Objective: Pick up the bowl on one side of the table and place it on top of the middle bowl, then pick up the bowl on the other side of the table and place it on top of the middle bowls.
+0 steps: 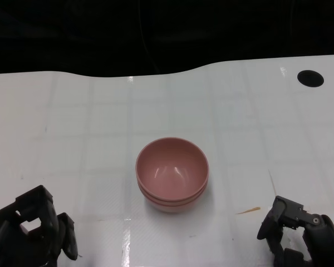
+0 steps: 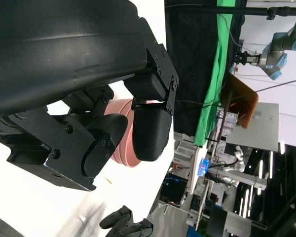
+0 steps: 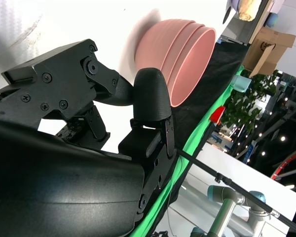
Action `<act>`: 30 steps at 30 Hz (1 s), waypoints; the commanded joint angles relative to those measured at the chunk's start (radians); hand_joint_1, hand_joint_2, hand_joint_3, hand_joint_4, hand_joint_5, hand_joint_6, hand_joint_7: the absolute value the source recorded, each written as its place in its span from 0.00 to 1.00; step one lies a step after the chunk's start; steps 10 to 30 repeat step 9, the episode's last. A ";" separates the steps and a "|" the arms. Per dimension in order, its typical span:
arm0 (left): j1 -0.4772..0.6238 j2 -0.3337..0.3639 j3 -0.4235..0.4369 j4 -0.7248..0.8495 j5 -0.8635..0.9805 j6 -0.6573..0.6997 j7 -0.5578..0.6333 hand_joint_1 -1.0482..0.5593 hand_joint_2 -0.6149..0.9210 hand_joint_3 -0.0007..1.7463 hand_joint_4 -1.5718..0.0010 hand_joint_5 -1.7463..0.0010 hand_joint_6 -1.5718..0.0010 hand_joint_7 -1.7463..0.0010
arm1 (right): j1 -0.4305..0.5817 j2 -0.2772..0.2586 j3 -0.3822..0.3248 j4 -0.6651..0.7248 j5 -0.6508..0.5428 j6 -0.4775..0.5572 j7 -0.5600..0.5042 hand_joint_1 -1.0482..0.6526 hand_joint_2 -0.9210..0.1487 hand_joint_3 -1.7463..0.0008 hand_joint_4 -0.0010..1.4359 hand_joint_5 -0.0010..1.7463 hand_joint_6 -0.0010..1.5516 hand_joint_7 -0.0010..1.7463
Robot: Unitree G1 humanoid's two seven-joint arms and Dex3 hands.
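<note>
We see only part of each hand in the head view: the left hand (image 1: 33,228) is cut off at the lower left corner and the right hand (image 1: 300,233) at the lower right, both low at the near edge of the table (image 1: 72,128). Neither holds anything; the fingers of each are closed and off the bowls. In the left wrist view the shell and fingers (image 2: 150,131) cover most of the stack, leaving a pink sliver, and the right hand (image 2: 126,224) shows at the picture's edge. The bowls (image 1: 172,173) sit nested in the middle of the table, upright, well apart from both hands. The right wrist view shows three rims (image 3: 180,57), so we count three bowls in one stack; from the head view only two or three edges can be made out. A black round hole (image 1: 310,78) lies at the table's far right, and a small yellow-brown streak (image 1: 248,211) lies between the stack and the right hand.
</note>
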 commanded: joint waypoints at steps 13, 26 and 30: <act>0.005 0.001 0.003 0.018 0.002 -0.029 -0.020 0.63 0.75 0.74 0.42 0.00 0.50 0.00 | -0.007 -0.019 -0.018 0.031 -0.010 -0.034 -0.025 0.51 0.29 0.38 0.60 1.00 0.48 0.90; 0.005 0.001 0.003 0.018 0.002 -0.029 -0.020 0.63 0.75 0.74 0.42 0.00 0.50 0.00 | -0.007 -0.019 -0.018 0.031 -0.010 -0.034 -0.025 0.51 0.29 0.38 0.60 1.00 0.48 0.90; 0.005 0.001 0.003 0.018 0.002 -0.029 -0.020 0.63 0.75 0.74 0.42 0.00 0.50 0.00 | -0.007 -0.019 -0.018 0.031 -0.010 -0.034 -0.025 0.51 0.29 0.38 0.60 1.00 0.48 0.90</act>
